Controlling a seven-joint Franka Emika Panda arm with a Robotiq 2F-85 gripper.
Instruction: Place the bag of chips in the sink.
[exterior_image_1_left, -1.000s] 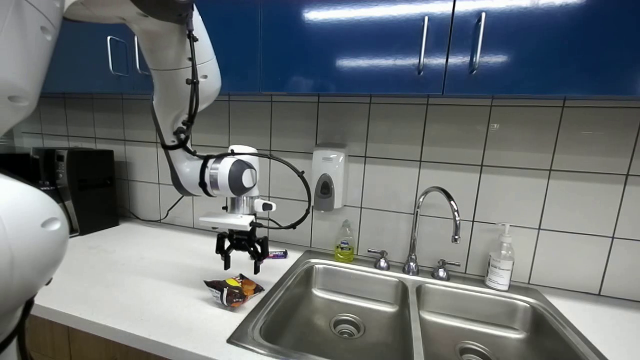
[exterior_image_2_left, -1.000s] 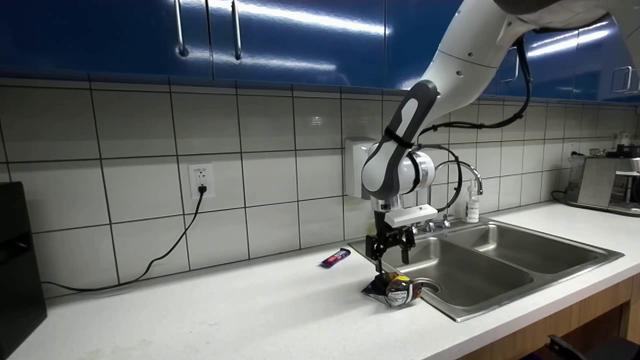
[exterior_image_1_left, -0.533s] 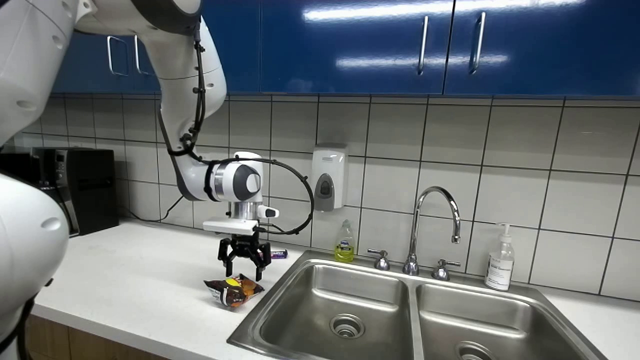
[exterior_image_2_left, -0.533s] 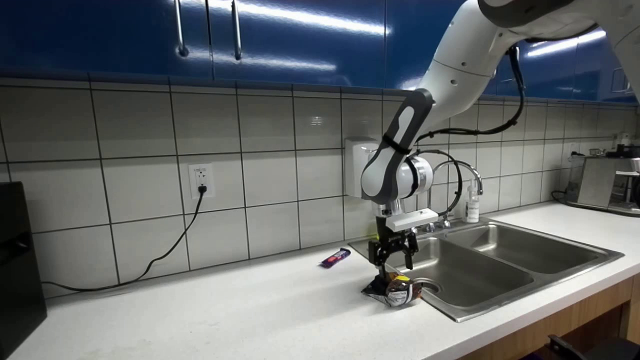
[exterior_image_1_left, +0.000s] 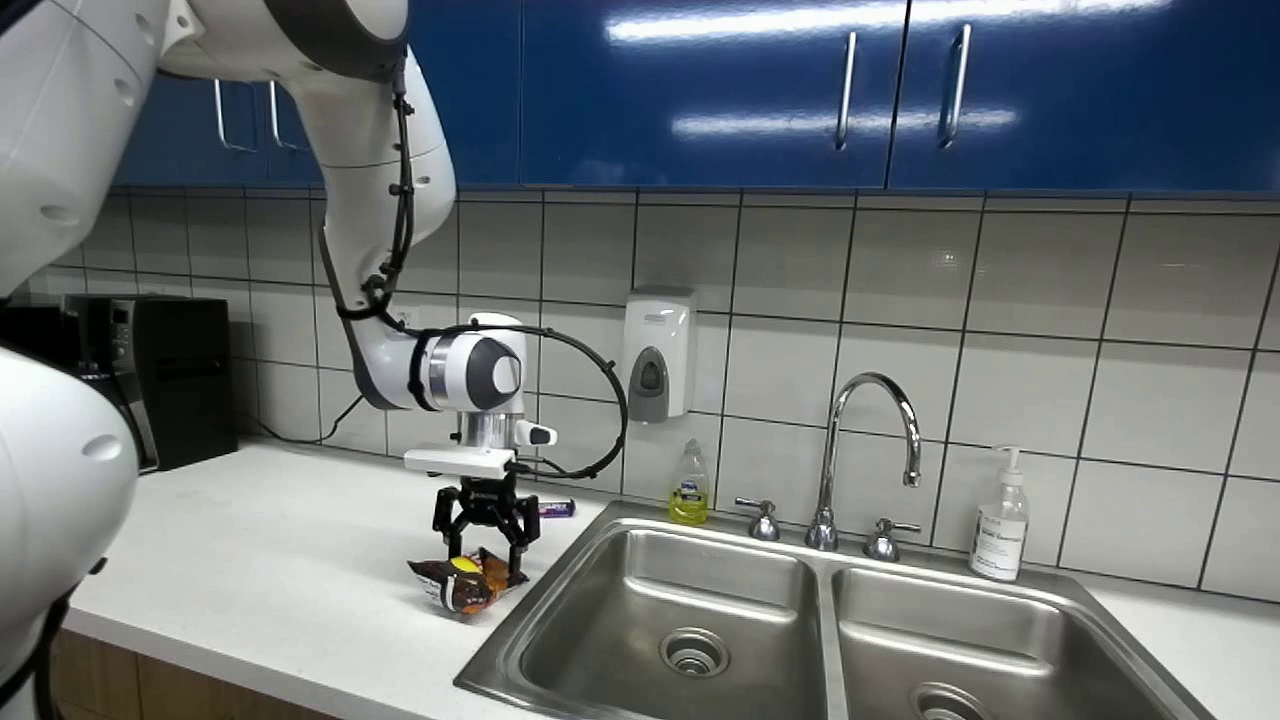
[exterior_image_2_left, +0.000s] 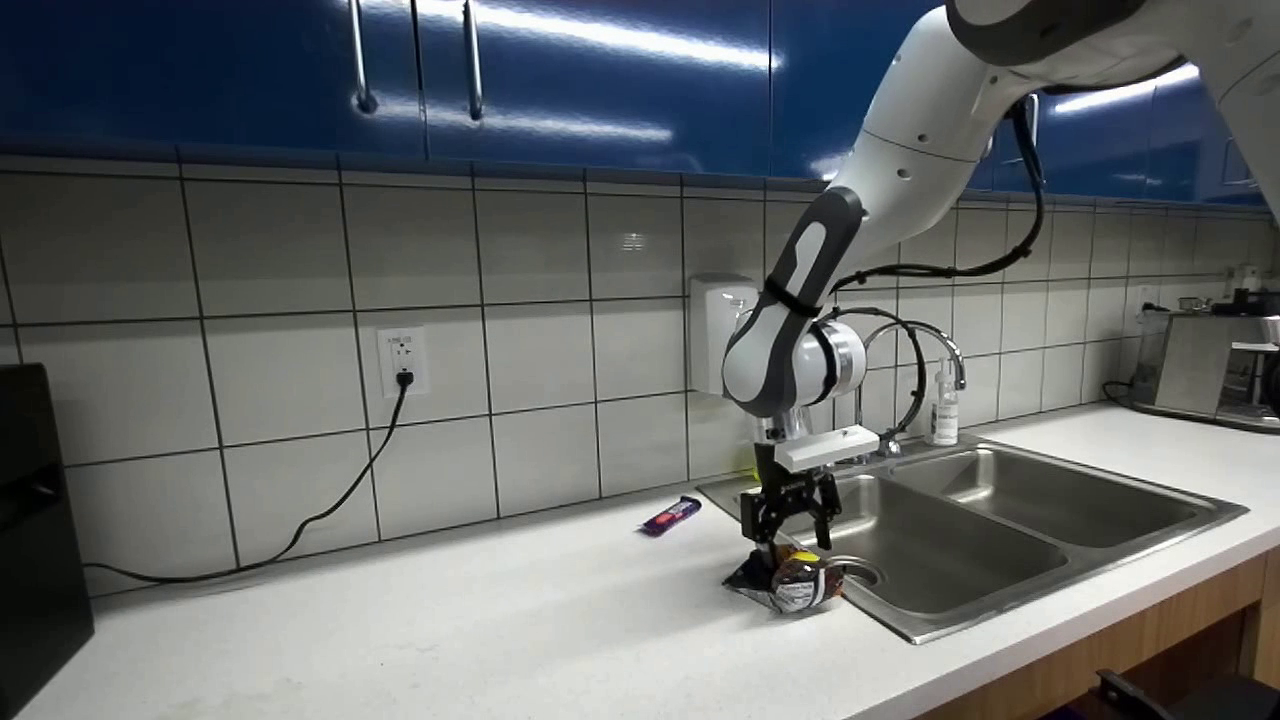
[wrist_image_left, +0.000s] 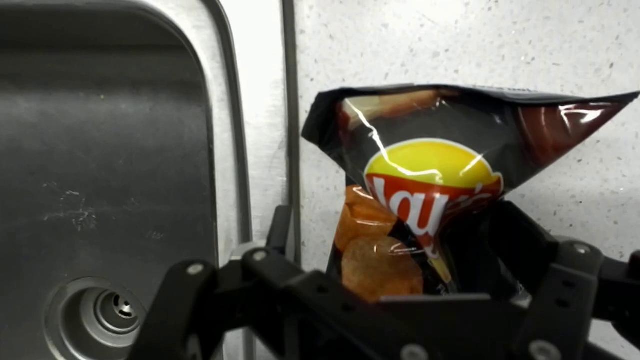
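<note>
- The bag of chips (wrist_image_left: 435, 165) lies on the desk (exterior_image_1_left: 250, 560), just beside the sink (exterior_image_1_left: 590, 640) and outside of it.
- The end effector (exterior_image_1_left: 485, 563) points downward at this bag. It is released: its two fingers stand apart, and in the wrist view the bag appears between them.
- Whether a finger touches the bag, I cannot tell.
- A purple packet (exterior_image_2_left: 670, 516) lies also on the desk, apart from the bag.
</note>
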